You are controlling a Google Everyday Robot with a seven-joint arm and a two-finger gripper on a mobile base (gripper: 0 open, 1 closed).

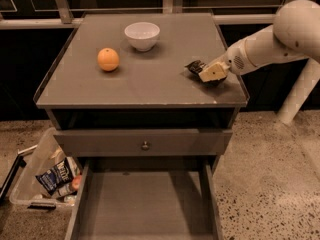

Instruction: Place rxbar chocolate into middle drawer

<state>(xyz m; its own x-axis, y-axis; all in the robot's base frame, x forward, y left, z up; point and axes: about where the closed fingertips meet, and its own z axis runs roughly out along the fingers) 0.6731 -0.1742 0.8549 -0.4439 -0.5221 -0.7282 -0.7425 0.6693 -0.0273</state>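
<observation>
The rxbar chocolate, a small black-wrapped bar, is at the right side of the cabinet top, held low at the surface. My gripper reaches in from the right and is shut on the bar's right end; the bar sticks out to the left of it. The middle drawer is pulled open at the bottom of the view and shows a flat grey floor with nothing on it. It lies well below and in front of the gripper.
An orange and a white bowl sit on the left and back of the cabinet top. A shut drawer front with a round knob is above the open drawer. A clear bin with snack bags stands on the floor at the left.
</observation>
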